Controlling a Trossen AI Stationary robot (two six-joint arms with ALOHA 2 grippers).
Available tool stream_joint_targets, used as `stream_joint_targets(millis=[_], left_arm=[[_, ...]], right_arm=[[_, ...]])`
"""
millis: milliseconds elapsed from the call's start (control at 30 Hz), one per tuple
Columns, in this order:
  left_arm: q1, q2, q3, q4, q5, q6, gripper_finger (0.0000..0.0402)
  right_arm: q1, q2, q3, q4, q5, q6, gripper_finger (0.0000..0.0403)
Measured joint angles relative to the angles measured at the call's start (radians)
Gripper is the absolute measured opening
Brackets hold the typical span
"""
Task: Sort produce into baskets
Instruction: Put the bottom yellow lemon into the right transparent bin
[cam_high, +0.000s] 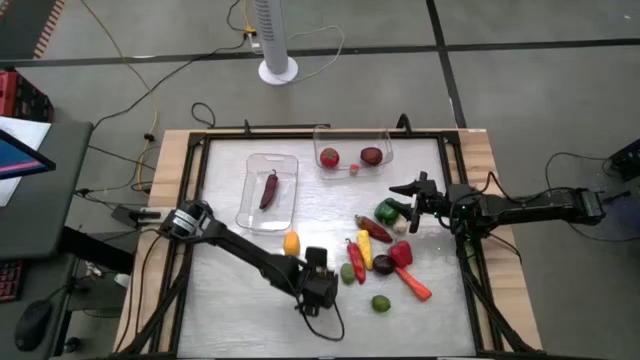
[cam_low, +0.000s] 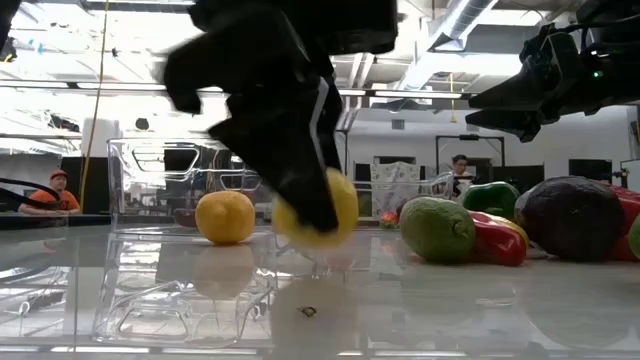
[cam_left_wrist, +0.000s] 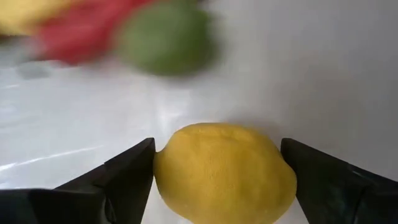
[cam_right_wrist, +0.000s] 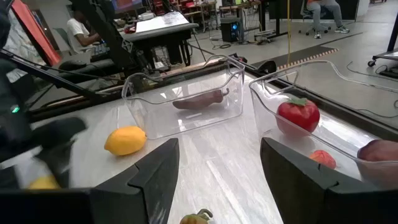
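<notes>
So the left gripper (cam_left_wrist: 217, 180) is moving low over the surface (cam_high: 250, 300) near the front edge, with its fingers (cam_left_wrist: 118, 177) bracketing a lemon (cam_left_wrist: 224, 171). They're touching its sides, and the lemon is looking like it's already off the surface, so I'd call it a lift, not a grasp just closing. The right gripper (cam_high: 405, 192) is hovering over by the produce pile (cam_high: 385, 255), fingers spread and holding nothing.

One bin (cam_high: 268, 190) is holding a dark pepper (cam_high: 269, 188); the other bin (cam_high: 353, 148) has round reddish fruit in it. A second lemon (cam_high: 291, 242) is lying just in front of the pepper bin.

What I'd be worrying about: that lemon is round and slick, so an off-center squeeze could be popping it out forward. Also, the swing to a bin could be clipping that second lemon.
</notes>
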Motion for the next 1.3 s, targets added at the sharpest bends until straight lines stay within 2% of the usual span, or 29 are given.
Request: stream_joint_targets(millis=[200, 300, 433, 567, 733, 967, 1100, 1300], left_arm=[[0.101, -0.052, 0.0, -0.022, -0.189, 0.087, 0.0312], [0.172, -0.072, 0.0, 0.023, -0.299, 0.14, 0.0312], [0.292, -0.072, 0.0, 0.125, -0.369, 0.215, 0.0312], [0.41, -0.07, 0.0, 0.254, -0.38, 0.294, 0.0314], [0.5, -0.075, 0.0, 0.411, -0.377, 0.401, 0.0315], [0.612, -0.076, 0.0, 0.471, -0.34, 0.33, 0.0322], [0.641, -0.076, 0.0, 0.459, -0.337, 0.315, 0.0352], [0.596, -0.097, 0.012, 0.441, -0.343, 0.43, 0.0385]], right_arm=[[0.0, 0.0, 0.0, 0.002, 0.0, 0.0, 0.0254], [0.0, 0.0, 0.0, 0.003, 0.0, 0.0, 0.0254], [0.0, 0.0, 0.0, 0.006, 0.0, -0.005, 0.0254], [0.0, 0.0, 0.0, 0.005, 0.0, -0.008, 0.0254], [0.0, 0.0, 0.0, 0.005, 0.0, -0.024, 0.0254], [-0.01, 0.0, 0.0, 0.004, 0.0, -0.039, 0.0254], [-0.01, 0.0, 0.0, 0.004, 0.0, -0.037, 0.0254], [-0.009, 0.0, 0.0, 0.004, 0.0, -0.036, 0.0254]])
